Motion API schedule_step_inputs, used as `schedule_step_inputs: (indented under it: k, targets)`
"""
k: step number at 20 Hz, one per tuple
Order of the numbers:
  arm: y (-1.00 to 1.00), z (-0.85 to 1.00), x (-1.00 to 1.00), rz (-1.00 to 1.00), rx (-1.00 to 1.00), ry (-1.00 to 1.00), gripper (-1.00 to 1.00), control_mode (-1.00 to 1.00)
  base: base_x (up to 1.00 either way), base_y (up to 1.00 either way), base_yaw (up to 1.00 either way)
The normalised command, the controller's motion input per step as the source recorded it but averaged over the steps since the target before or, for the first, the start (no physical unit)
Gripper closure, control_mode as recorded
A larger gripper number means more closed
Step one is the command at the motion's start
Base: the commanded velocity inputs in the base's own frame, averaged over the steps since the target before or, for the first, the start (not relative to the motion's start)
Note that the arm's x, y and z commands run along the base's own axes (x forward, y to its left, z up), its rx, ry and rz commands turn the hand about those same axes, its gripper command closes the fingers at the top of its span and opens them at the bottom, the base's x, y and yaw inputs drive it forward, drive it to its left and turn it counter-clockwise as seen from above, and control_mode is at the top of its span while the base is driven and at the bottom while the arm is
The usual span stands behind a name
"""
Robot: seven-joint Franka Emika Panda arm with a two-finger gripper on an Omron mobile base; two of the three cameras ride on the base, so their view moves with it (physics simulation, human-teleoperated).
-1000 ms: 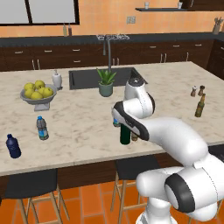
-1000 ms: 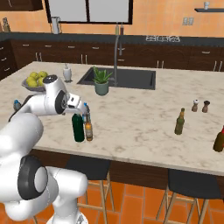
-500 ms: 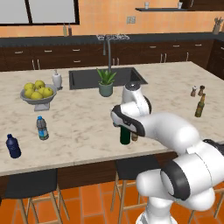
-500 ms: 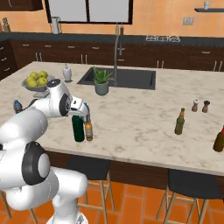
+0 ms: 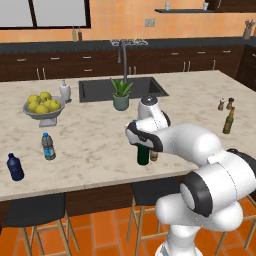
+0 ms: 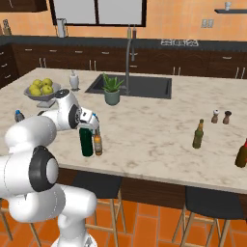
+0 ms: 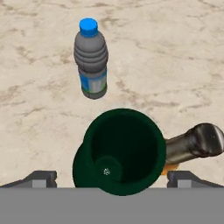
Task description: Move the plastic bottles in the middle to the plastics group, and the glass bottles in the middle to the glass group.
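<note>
My gripper (image 7: 112, 177) is open and hangs right over the tall dark green wine bottle (image 7: 122, 144), one finger on each side of its top. The wine bottle (image 5: 143, 155) (image 6: 87, 142) stands near the counter's front edge. The amber beer bottle (image 7: 192, 144) (image 5: 154, 156) (image 6: 98, 144) stands close beside it. Just beyond them is the small clear water bottle (image 7: 90, 61) with a blue cap. At the counter's left stand another water bottle (image 5: 48, 146) and a dark blue bottle (image 5: 15, 167). At the right stands the olive-brown glass bottle (image 5: 228, 121) (image 6: 198, 134).
Salt and pepper shakers (image 5: 226, 104) (image 6: 221, 116) stand behind the olive-brown bottle. A fruit bowl (image 5: 44, 107), a soap dispenser (image 5: 65, 91), a potted plant (image 5: 120, 95) and the sink (image 5: 100, 90) lie further back. A reddish bottle (image 6: 242, 154) stands at the far right.
The arm's elbow has swung round and the hand has sunk slightly over the green wine bottle. The jaws stay open and the bottles have not moved.
</note>
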Motion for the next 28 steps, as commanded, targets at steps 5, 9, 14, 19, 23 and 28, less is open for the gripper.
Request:
schedule_step_inputs:
  k: [5, 9, 14, 19, 23, 28]
  targets:
    - [0.0, -0.12, 0.08, 0.0, 0.0, 0.0, -1.0, -1.0, 0.0, 0.0, 0.0]
    - [0.0, -0.11, 0.03, 0.0, 0.0, 0.0, -1.0, -1.0, 0.0, 0.0, 0.0]
    - [0.0, -0.03, 0.01, 0.0, 0.0, 0.0, -1.0, -1.0, 0.0, 0.0, 0.0]
    - [0.0, 0.0, -0.01, 0.0, 0.0, 0.0, 1.0, -1.0, 0.0, 0.0, 0.0]
    - [-0.01, 0.04, -0.66, 0.01, 0.01, -0.05, 1.0, -1.0, 0.0, 0.0, 0.0]
    - [0.0, 0.23, -0.96, 0.05, 0.01, -0.19, 1.0, -1.0, 0.0, 0.0, 0.0]
